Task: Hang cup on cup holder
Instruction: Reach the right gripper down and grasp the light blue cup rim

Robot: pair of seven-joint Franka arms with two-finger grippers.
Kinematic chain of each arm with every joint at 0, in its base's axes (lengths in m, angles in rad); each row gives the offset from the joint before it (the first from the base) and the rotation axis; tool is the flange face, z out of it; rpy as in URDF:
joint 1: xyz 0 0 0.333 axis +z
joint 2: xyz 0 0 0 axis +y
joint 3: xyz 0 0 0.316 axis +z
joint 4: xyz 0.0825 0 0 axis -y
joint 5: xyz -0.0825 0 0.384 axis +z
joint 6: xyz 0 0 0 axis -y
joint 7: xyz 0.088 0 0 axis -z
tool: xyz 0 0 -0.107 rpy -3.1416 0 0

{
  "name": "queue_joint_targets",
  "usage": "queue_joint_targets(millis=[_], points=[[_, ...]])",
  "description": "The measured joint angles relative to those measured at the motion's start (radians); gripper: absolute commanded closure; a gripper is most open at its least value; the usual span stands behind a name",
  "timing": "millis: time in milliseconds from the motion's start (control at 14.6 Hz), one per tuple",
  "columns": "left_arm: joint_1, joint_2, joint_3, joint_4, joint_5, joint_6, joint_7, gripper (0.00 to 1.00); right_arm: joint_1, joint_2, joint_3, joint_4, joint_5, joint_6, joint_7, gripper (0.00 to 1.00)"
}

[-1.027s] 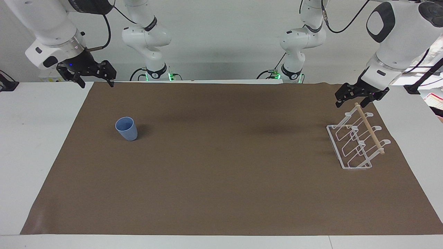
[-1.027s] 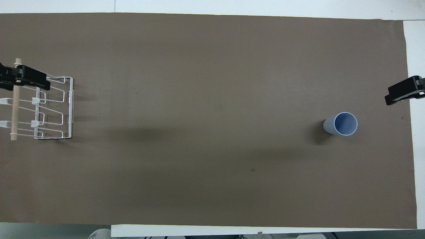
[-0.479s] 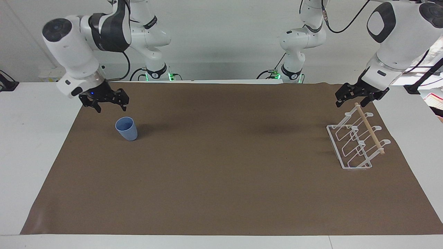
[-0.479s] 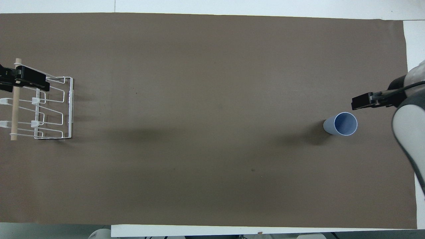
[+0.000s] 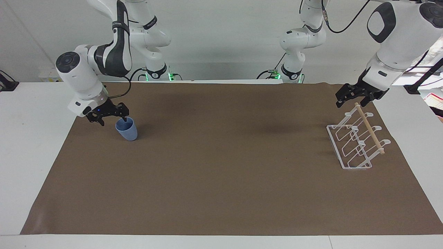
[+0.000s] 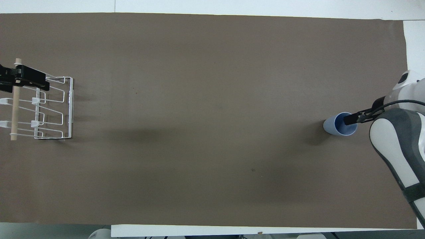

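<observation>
The light blue cup (image 5: 128, 132) stands upright on the brown mat toward the right arm's end of the table; it also shows in the overhead view (image 6: 334, 127). My right gripper (image 5: 112, 120) is open and still above the cup's rim, coming down, as the overhead view (image 6: 358, 118) also shows. The white wire cup holder (image 5: 350, 149) with its wooden dowel (image 5: 369, 128) stands at the left arm's end, also in the overhead view (image 6: 53, 109). My left gripper (image 5: 350, 101) waits open well above the dowel.
The brown mat (image 5: 221, 180) covers most of the white table (image 5: 31, 131). The right arm's forearm (image 6: 398, 146) hangs over the mat's edge beside the cup.
My right gripper has come down from above the mat's short edge toward the cup's rim. The cup, the cup holder and the left gripper have not moved.
</observation>
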Motion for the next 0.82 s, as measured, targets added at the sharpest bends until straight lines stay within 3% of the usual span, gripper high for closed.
queue_joint_targets(millis=[137, 274, 411, 616, 685, 822], points=[[0.0, 0.0, 0.0, 0.0, 0.0, 0.0, -0.005, 0.0, -0.007, 0.031, 0.0, -0.009, 0.001, 0.018, -0.001, 0.1], [0.0, 0.0, 0.0, 0.0, 0.0, -0.001, -0.008, 0.0, -0.003, 0.049, 0.001, -0.019, 0.002, 0.024, 0.007, 0.17], [0.0, 0.0, 0.001, 0.0, 0.0, -0.001, -0.013, 0.0, -0.002, 0.053, 0.001, -0.034, 0.002, 0.039, -0.002, 0.36], [0.0, 0.0, 0.002, 0.0, 0.0, 0.0, -0.06, 0.0, -0.002, 0.053, 0.001, -0.042, 0.002, 0.051, -0.013, 0.92], [0.0, 0.0, 0.002, 0.0, 0.0, 0.0, -0.085, 0.0, -0.002, 0.053, 0.001, -0.042, 0.002, 0.052, -0.013, 1.0], [0.0, 0.0, 0.002, -0.003, 0.0, 0.002, -0.134, 0.0, 0.0, 0.053, 0.002, -0.042, 0.002, 0.052, 0.001, 1.0]])
